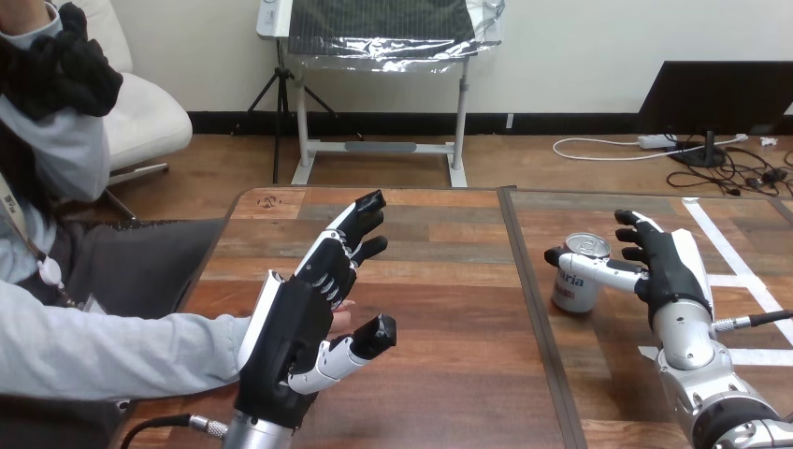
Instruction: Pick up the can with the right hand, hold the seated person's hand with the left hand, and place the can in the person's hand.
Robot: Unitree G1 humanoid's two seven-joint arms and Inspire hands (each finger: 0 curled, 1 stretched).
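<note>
Can (573, 290) upright on wooden table (449, 290), long axis vertical, top up. Right hand (669, 267) open beside it, thumb across front. Left hand (299, 318) open, over person's hand (347, 306).

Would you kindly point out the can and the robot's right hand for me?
can (572, 293), head view, on its lower white side wall.
right hand (670, 269), head view, on its black palm.

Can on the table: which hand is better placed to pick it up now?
Right. The right hand is beside the can, which stands upright on its side of the table. The left hand is well away, in front of the person's hand.
</note>
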